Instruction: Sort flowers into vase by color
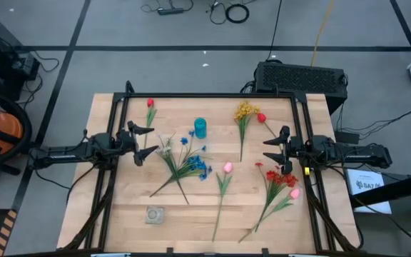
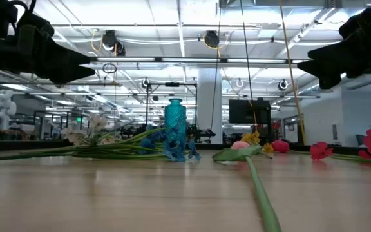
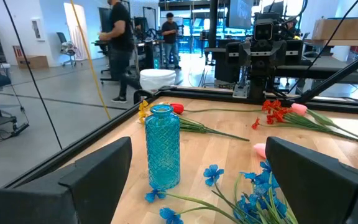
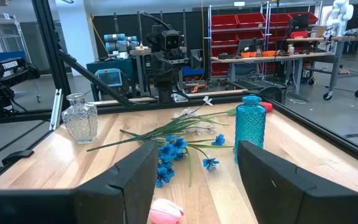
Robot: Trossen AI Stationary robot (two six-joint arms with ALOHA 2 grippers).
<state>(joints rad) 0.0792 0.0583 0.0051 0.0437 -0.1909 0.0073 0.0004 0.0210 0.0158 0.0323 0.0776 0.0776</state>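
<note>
Flowers lie flat on the wooden table: a red tulip at the far left, a yellow spray and a red flower at the far right, white and blue sprays in the middle, a pink tulip, and a red spray with a pink head at the right. A blue glass vase stands upright at the far middle. A clear glass vase stands near the front left. My left gripper hovers open at the left edge. My right gripper hovers open at the right edge.
A black frame runs around the tabletop. A black box sits behind the far right corner, and a white sheet lies off the right side. In the left wrist view, people move in the room beyond the table.
</note>
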